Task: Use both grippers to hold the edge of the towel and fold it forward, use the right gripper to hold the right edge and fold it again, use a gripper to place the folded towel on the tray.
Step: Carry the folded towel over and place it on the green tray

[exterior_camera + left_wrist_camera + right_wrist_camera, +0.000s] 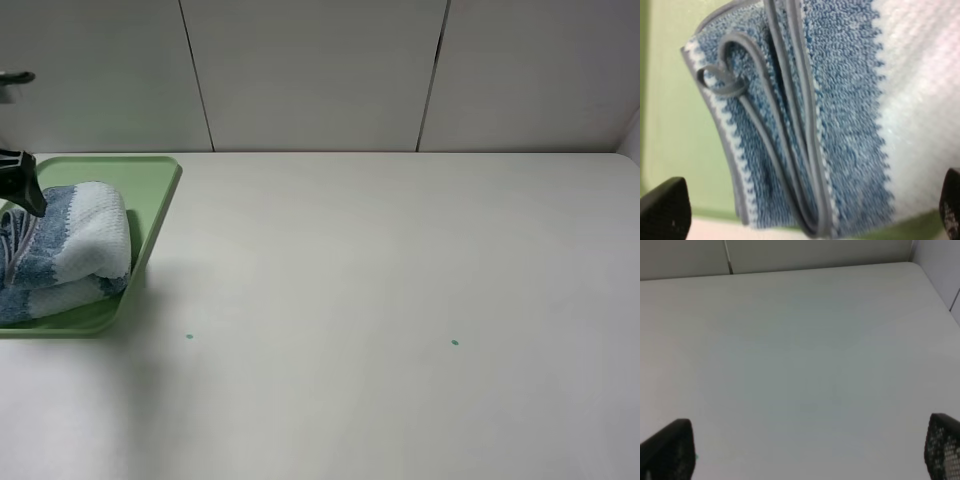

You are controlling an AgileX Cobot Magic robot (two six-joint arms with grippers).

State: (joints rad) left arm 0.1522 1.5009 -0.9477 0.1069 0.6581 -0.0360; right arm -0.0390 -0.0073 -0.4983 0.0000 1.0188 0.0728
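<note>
Where the pale table [400, 300] meets grey wall panels [310, 70], the folded towel [65, 250] lies in the green tray [150, 185] at far left. Only the left wrist view shows its layered grey hem [790, 150]. Both the left gripper [805, 215] and the right gripper [807, 450] are spread, gripping nothing.

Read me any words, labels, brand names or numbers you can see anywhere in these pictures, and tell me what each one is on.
No readable text in any view.
The towel, the tray and the table show no writing.
The towel's grey loop bears no print.
</note>
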